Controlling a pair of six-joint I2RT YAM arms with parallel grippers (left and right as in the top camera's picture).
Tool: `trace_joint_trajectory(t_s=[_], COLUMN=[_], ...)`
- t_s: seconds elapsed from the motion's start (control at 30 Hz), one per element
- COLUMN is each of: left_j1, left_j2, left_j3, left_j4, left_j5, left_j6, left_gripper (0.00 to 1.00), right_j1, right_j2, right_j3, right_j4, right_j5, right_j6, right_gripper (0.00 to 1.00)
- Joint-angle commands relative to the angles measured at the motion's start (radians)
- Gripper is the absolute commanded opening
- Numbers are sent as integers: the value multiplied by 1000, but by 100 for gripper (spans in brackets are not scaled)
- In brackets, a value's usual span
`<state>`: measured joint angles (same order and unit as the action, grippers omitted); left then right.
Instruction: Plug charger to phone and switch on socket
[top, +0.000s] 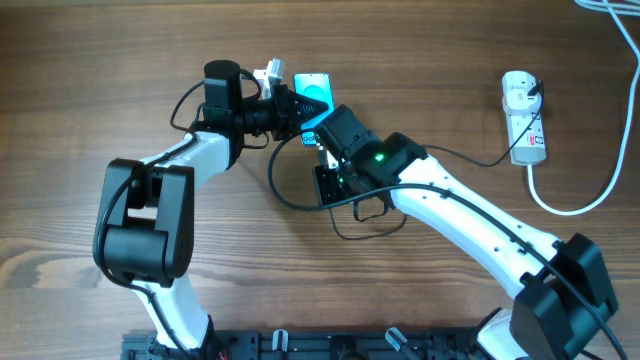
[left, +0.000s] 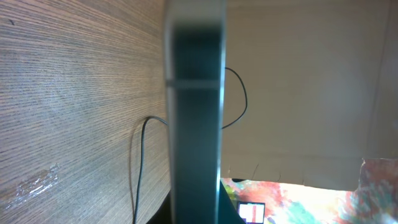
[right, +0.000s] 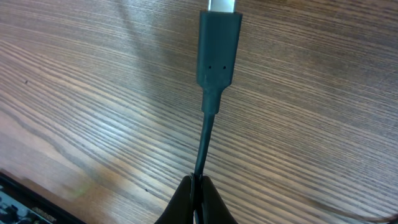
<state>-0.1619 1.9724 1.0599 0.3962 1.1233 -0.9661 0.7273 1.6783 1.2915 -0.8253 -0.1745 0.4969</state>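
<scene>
So the left gripper (top: 298, 106) was clamped on the phone (top: 312, 88), rigid, probably slick; the right gripper (right: 198, 186) pinched the floppy charger (right: 217, 56) behind its stiff connector.

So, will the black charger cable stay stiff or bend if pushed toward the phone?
Likely bends: the charger is thin and loops slackly on the table. Its connector looks rigid, so that end should hold straight.

Blurred phone (left: 196, 137), cut off top and bottom; charger (right: 217, 62) tip clipped at top edge; socket (top: 526, 135) switch too small to tell.
</scene>
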Motion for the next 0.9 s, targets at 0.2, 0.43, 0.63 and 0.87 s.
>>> trace_joint_trajectory(t_s=[0.2, 0.43, 0.63, 0.87], left_j1=[-5, -5, -5, -5], left_j2=[2, 2, 2, 2], left_j3=[19, 19, 19, 19], left_j4=[3, 3, 3, 3], left_j5=[9, 9, 9, 9], left_j6=[20, 20, 20, 20], left_gripper=[4, 4, 4, 4], right_j1=[-8, -8, -8, -8], right_j2=[12, 12, 12, 12], right_j3=[21, 21, 36, 37], right_j4=[-2, -2, -3, -17], right_j5=[29, 29, 31, 48], right_j6=[2, 2, 0, 1], right_gripper=[5, 5, 4, 5])
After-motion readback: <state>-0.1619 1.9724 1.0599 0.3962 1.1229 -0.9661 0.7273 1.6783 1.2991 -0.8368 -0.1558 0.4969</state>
